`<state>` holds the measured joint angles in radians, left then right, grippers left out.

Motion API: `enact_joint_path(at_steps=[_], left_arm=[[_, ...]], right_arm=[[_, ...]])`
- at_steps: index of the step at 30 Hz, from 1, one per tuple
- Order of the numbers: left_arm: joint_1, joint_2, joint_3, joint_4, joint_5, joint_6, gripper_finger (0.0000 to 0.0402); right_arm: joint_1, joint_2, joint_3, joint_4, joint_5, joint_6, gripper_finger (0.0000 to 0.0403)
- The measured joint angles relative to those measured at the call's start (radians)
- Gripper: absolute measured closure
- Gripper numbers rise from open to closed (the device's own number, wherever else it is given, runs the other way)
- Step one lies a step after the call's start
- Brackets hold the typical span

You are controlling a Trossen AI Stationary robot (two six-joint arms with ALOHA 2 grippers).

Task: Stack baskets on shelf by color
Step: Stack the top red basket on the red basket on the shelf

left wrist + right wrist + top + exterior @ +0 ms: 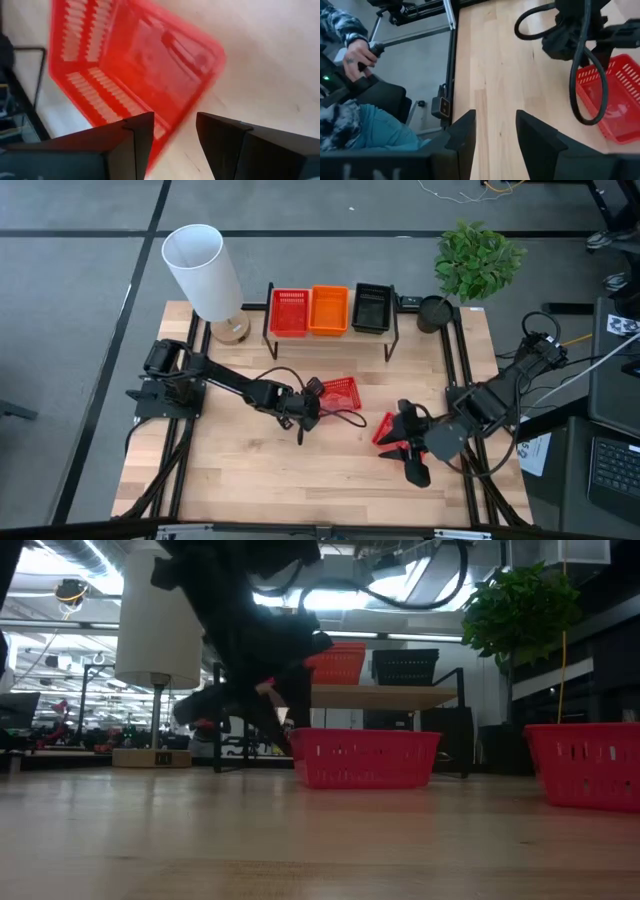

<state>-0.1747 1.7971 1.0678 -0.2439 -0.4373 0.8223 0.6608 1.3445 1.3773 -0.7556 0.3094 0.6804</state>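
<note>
Shelf [330,337]: I log a low light wooden board on thin black metal legs, at the far side of the worktop [250,470].
On the shelf: I count a red mesh basket [289,312], an orange mesh basket [329,310] and a black mesh basket [372,307], side by side, slotted plastic walls, rectangular.
Loose red basket [340,392]: shallow slotted plastic, flat on the worktop mid-table, in front of the shelf.
Second loose red basket [384,430]: on the worktop just beside my right arm's end, partly hidden.
Left jaws [172,142]: spread, empty, poised over the rim of the loose red basket.
Right jaws [495,132]: spread, nothing between them, over bare planked wood.
Lamp [205,275]: smooth white cylinder shade, wooden base, far left corner.
Plant [475,260]: leafy green, dark pot, far right corner.
Person [350,90]: patterned sleeve, hand on a handle, beside the worktop.
</note>
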Motion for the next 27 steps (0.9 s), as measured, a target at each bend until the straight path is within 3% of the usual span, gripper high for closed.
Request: enact_joint_path(at_steps=[6, 8, 11, 15, 19, 27], left_arm=[[-0.009, 0.012, 0.001, -0.041, 0.036, -0.102, 0.0268], [-0.022, 0.012, 0.001, -0.094, 0.035, -0.214, 0.0294], [-0.06, 0.011, 0.001, -0.177, 0.036, -0.397, 0.0371], [-0.134, -0.004, 0.007, -0.264, 0.028, -0.602, 0.0398], [-0.225, -0.059, 0.097, -0.394, 0.046, -0.738, 0.04], [-0.296, -0.188, 0.406, -0.685, -0.044, -0.873, 0.0401]], right_arm=[[0.034, 0.0, 0.0, -0.001, 0.047, 0.024, 0.0265], [0.048, 0.0, 0.0, -0.005, 0.06, 0.029, 0.0265], [0.067, 0.0, 0.0, -0.006, 0.064, 0.028, 0.0265], [0.088, 0.0, 0.0, -0.007, 0.065, 0.025, 0.0265], [0.101, 0.0, 0.0, -0.024, 0.067, 0.023, 0.0265], [0.11, 0.0, -0.008, -0.062, 0.067, 0.022, 0.0265]])
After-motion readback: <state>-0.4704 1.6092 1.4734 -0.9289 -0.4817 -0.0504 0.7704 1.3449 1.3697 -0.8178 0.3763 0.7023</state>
